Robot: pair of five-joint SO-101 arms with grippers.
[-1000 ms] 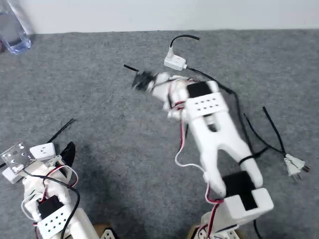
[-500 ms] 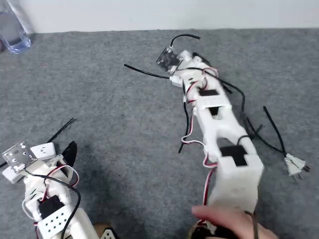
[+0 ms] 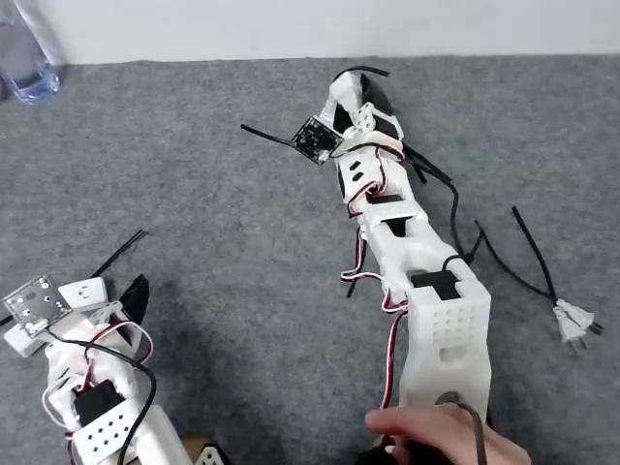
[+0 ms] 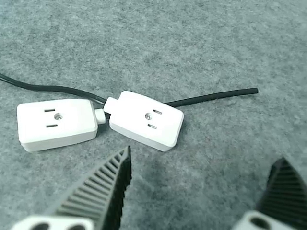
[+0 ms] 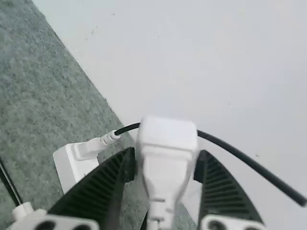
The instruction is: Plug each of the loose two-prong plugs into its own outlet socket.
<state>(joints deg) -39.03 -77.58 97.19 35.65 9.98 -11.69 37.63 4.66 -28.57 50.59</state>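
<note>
Far side of the bench (image 3: pixel 194 213), by the white wall (image 3: pixel 436 29): right end effector (image 5: pixel 165 155) clenched on a white connector (image 5: pixel 167 136), black fingers (image 5: pixel 112 184) against both its sides; socket or plug, cannot tell. Just beside it on the grey surface, a lying white block (image 5: pixel 67 165), black cord (image 5: pixel 249 165) running behind. Near edge: left end effector (image 4: pixel 205 158) released, jaws spread wide, above a straight-lying outlet block (image 4: pixel 55 122) and a tilted outlet block (image 4: pixel 146 120), end to end, slotted faces up. Well apart from both arms, two loose two-prong plugs (image 3: pixel 573 325) flat on the bench, cords trailing.
</note>
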